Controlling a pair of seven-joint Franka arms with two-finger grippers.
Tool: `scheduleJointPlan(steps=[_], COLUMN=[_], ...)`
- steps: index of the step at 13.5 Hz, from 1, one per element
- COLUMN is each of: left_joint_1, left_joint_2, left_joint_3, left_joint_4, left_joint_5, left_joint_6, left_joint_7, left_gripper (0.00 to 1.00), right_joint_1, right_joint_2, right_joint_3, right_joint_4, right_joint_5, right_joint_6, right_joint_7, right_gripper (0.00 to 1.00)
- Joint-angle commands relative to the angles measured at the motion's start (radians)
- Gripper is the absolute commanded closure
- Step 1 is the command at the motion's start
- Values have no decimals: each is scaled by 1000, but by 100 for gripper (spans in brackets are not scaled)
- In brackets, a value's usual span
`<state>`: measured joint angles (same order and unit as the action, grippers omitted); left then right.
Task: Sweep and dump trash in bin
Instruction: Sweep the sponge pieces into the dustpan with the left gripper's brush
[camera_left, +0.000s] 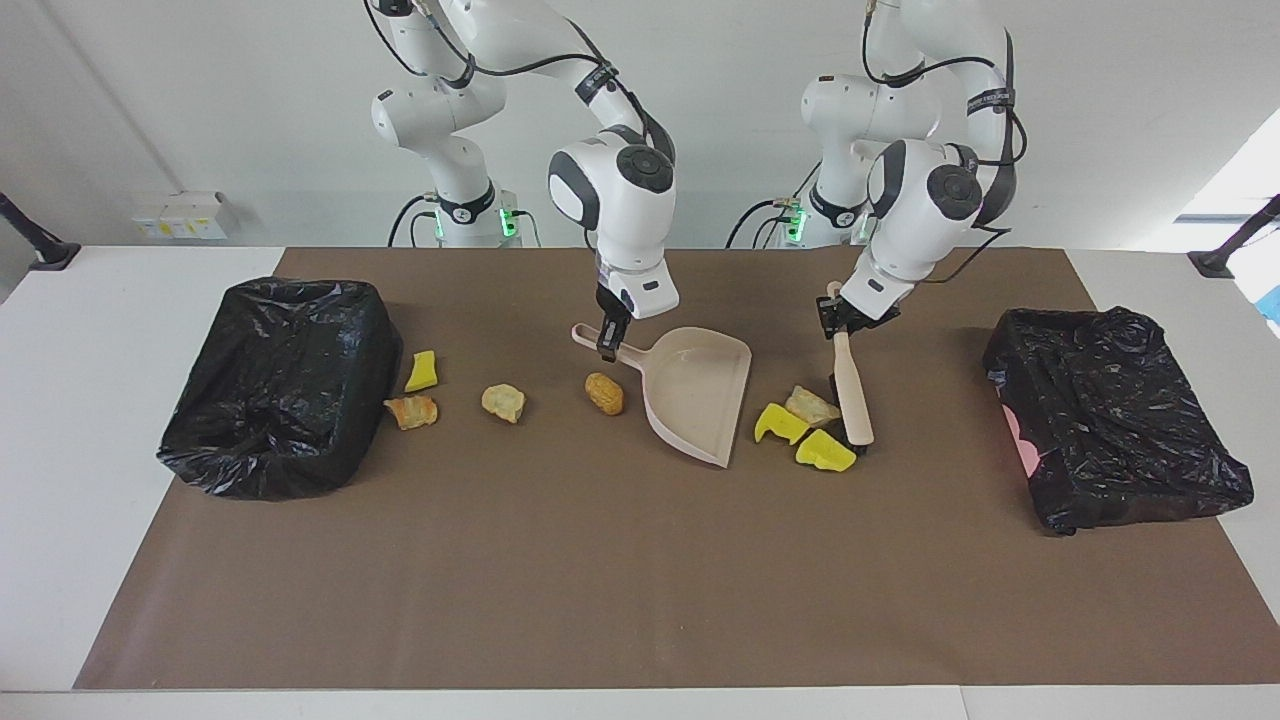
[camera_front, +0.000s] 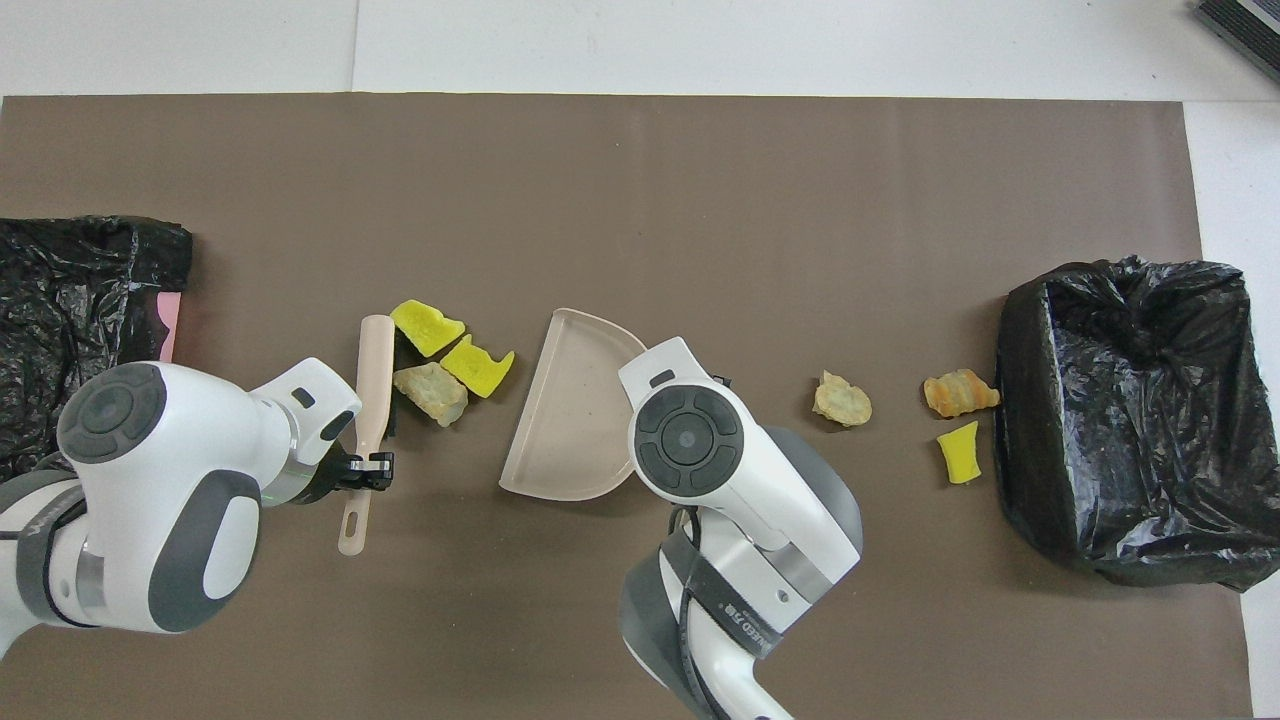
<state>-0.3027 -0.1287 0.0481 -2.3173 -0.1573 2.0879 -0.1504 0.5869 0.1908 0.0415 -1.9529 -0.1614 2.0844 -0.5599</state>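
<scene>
My left gripper (camera_left: 833, 325) (camera_front: 365, 470) is shut on the handle of the beige brush (camera_left: 850, 395) (camera_front: 372, 380), whose head rests on the mat. Three trash pieces lie bunched against the brush beside the dustpan's open edge: two yellow chunks (camera_left: 780, 422) (camera_front: 425, 325) and a tan lump (camera_left: 810, 405) (camera_front: 430, 390). My right gripper (camera_left: 608, 345) is shut on the handle of the beige dustpan (camera_left: 695, 395) (camera_front: 575, 410), which sits tilted on the mat. The overhead view hides this grip under the wrist. Another tan lump (camera_left: 604, 392) lies beside the dustpan handle.
A black-bagged bin (camera_left: 280, 385) (camera_front: 1130, 410) stands at the right arm's end. Near it lie a tan lump (camera_left: 503, 402), an orange piece (camera_left: 412, 411) and a yellow chunk (camera_left: 421, 371). A second black-bagged bin (camera_left: 1110, 420) (camera_front: 80, 320) stands at the left arm's end.
</scene>
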Motion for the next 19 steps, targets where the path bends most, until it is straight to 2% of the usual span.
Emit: scheduleJointPlan(steps=[1,4,7,9,13,16,19], left_joint_1=[43,121,143,132,71,22,-56], left_joint_2=[38,105,203,230,215,164,135], left_joint_3=[19,19,19,18,12,9,9], left_joint_4=[139,193,226,225,197,107,70], left_joint_5=[-11,-4,-2,-2,-14,-22,-99], left_joint_6=[-95,-56,29,34,18,24,24], left_joint_7=[70,185,253,285,310,276,209], left_gripper=[100,100,100,100,100,100,100], right_joint_1=[-7,-9,-9,-7,-9,1,4], right_joint_2=[-2,-1,-1,-1,-2,-4,-5], right_joint_3=[3,3,3,3,3,1,1], right_joint_4=[-1,-1,-1,-1,5,19,17], right_joint_5=[-15,-15,-15,-20,-17,-18,-24], right_joint_6=[19,19,17,14,-30,-69,-72], right_joint_7=[-29,-40,-63,-63,-61,-57,-58], right_gripper=[100,100,100,100,100,100,100])
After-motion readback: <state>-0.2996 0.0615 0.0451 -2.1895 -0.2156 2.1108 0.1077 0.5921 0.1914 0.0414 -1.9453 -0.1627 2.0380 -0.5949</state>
